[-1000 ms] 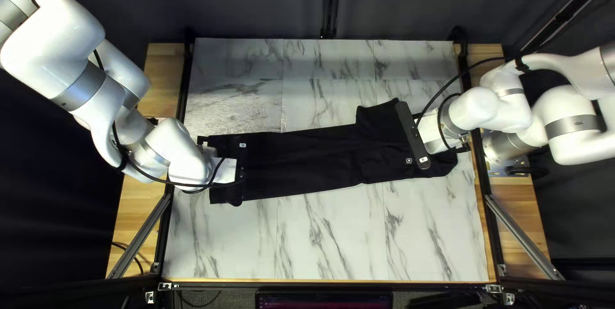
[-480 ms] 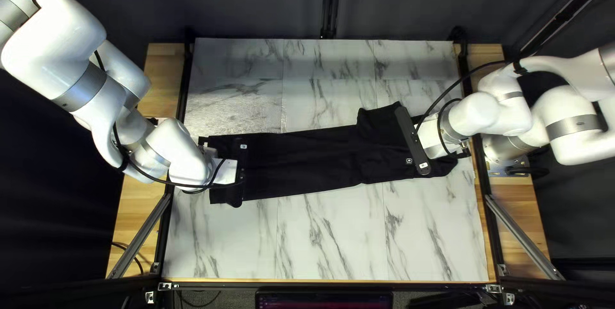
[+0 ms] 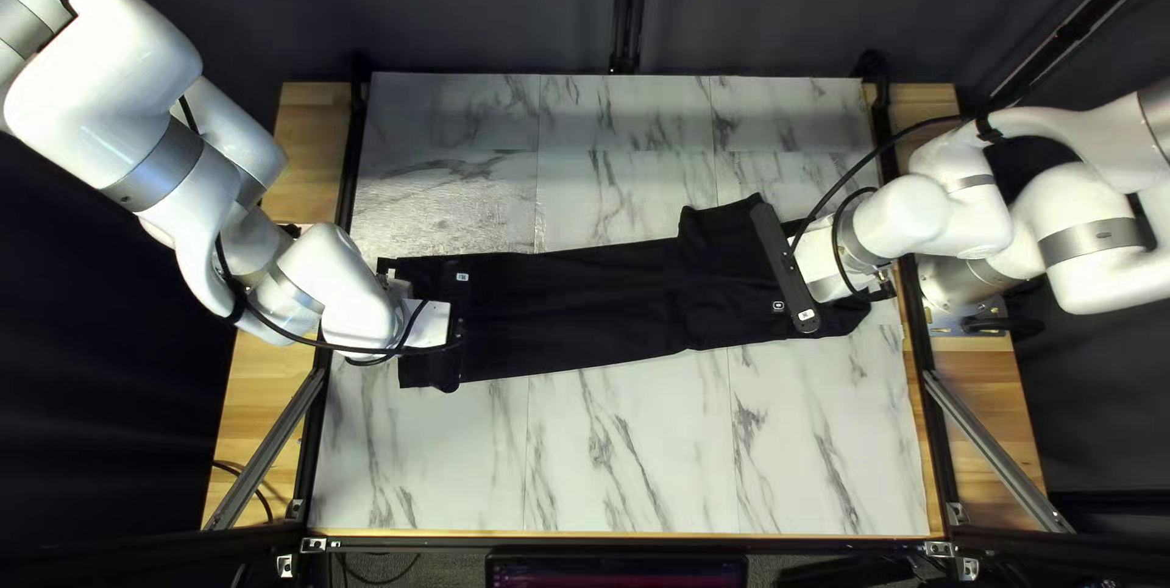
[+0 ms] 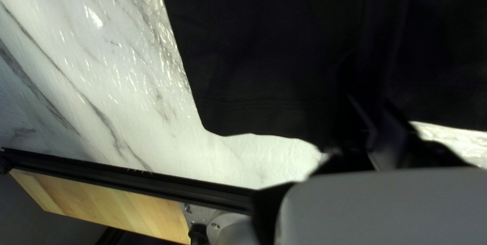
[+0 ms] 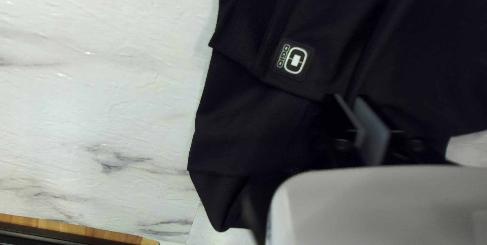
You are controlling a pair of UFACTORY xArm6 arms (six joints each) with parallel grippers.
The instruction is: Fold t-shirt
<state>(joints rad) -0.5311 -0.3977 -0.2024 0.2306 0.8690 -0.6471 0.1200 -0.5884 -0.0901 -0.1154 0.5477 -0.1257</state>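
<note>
The black t-shirt (image 3: 573, 308) lies as a long narrow strip across the table, its sleeve end wider beneath my right gripper (image 3: 786, 265). Over the strip's other end is my left gripper (image 3: 457, 326). In the left wrist view, the dark shirt (image 4: 264, 62) rises in a ridge to my left gripper (image 4: 368, 100), whose fingers are shut on it. The right wrist view shows my right gripper (image 5: 349, 98) shut on a ridge of the shirt (image 5: 243, 118), beside a small logo patch (image 5: 293, 60). Both grippers' fingertips are hidden in the top left view.
Marbled table top (image 3: 609, 454) shows on both long sides of the shirt. Black rails (image 3: 908, 332) and wooden strips (image 3: 993, 393) border the table at its sides. A dark curtain (image 3: 488, 3) hangs behind the far edge.
My right gripper has shifted slightly down and toward the near edge since a second ago, then stayed still. The left arm and the shirt look practically unmoved.
</note>
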